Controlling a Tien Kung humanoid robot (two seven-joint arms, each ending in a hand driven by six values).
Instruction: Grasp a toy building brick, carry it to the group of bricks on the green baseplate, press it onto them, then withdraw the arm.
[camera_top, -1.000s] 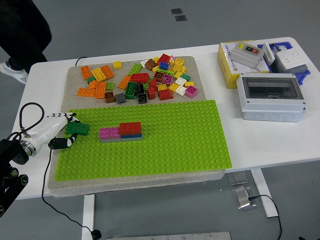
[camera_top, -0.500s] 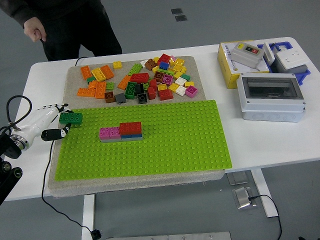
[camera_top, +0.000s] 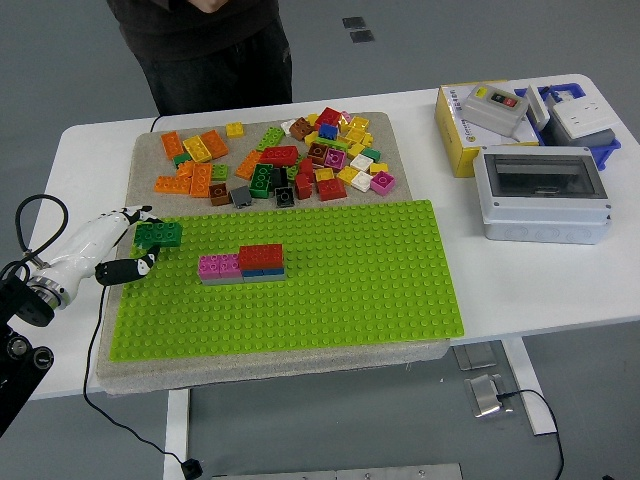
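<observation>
My left hand (camera_top: 135, 248) reaches in from the left edge and is shut on a dark green brick (camera_top: 159, 235), held over the left end of the green baseplate (camera_top: 350, 280). A short way to its right, the group of bricks (camera_top: 242, 264) sits on the baseplate: a pink brick, a red brick on blue, and grey pieces beneath. The held brick is apart from that group. A pile of loose bricks (camera_top: 280, 160) in orange, yellow, red, green and other colours lies on the grey mat behind the baseplate. My right arm does not show.
A person (camera_top: 205, 40) stands at the table's far side, behind the loose bricks. At the right stand a grey box with a clear lid (camera_top: 543, 192), a yellow box (camera_top: 470, 125) with a switch unit on it, and a blue tray (camera_top: 575, 115).
My left hand with the green brick rose a little, with only slight sideways movement. The person walked from the far left to behind the brick pile.
</observation>
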